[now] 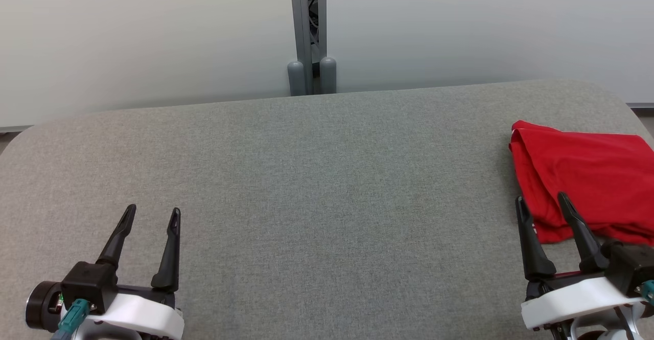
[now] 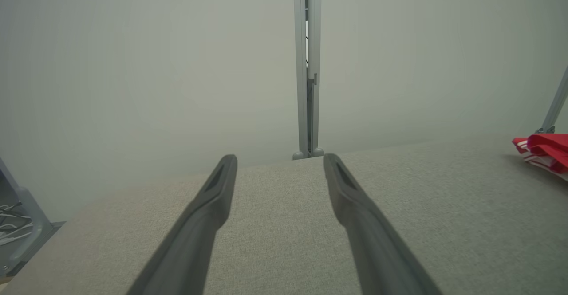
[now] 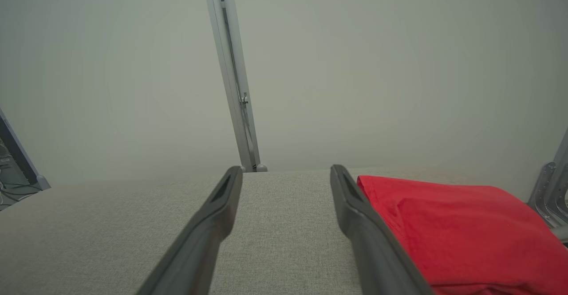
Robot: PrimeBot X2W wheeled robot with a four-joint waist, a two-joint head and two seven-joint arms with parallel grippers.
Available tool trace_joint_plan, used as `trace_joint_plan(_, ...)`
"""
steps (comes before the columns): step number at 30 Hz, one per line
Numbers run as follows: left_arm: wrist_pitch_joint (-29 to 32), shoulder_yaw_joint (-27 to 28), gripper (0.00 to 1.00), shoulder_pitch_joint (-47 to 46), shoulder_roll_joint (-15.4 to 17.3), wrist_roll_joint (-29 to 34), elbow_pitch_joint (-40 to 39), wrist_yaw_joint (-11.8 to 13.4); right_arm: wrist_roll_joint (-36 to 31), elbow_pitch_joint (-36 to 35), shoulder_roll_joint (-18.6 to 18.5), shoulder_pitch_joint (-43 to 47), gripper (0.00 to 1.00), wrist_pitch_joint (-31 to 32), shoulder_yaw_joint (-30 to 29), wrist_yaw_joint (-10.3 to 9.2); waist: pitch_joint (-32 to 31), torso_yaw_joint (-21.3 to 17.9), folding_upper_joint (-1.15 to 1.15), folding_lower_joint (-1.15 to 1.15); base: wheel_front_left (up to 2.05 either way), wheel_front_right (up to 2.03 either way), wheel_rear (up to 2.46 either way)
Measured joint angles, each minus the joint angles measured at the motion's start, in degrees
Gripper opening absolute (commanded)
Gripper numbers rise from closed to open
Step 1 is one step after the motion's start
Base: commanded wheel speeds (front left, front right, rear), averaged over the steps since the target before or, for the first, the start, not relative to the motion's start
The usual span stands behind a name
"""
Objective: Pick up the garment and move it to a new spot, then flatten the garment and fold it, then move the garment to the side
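Head view: red garment (image 1: pixel 587 176), likely soft, light and floppy, lies just beyond the open right claw (image 1: pixel 541 197); pinch its near folded edge.

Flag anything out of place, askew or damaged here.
Nothing stands out. The red garment lies folded near the right edge of the grey table, by the open right gripper. No spill or damage shows.

Table top (image 1: pixel 306 186): grey woven cloth, matt, coarse. Garment (image 1: pixel 587 176): soft red cloth. Left claw (image 1: pixel 154 209): matt black plastic.
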Motion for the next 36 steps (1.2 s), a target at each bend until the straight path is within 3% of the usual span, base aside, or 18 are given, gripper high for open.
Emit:
trace_joint_plan(3,0.08,-0.15,1.00,0.00,0.10,-0.05,0.11,0.18,0.16,-0.01,0.00,-0.01,1.00,0.00,0.01,-0.01,0.03,-0.01,0.00,0.00,0.00,0.00,0.00)
trace_joint_plan(4,0.19,-0.25,0.00,0.05,0.00,-0.05,0.37,0.18,0.16,0.20,0.04,0.03,0.00,0.03,0.07,-0.01,0.04,0.00,0.00,0.00,0.00,0.00,0.00)
trace_joint_plan(8,0.40,-0.85,0.00,1.54,-1.19,-0.26,2.31,0.18,0.46,2.34,0.75,1.05,0.00,0.32,0.34,-0.01,0.05,0.00,0.00,0.00,0.00,0.00,0.00)
trace_joint_plan(36,-0.64,-3.88,0.00,0.01,-3.71,-27.78,4.11,-1.64,26.98,11.79,-2.26,-4.86,0.00,15.69,-11.01,-0.01,0.20,0.09,0.00,0.00,0.00,0.00,0.00)
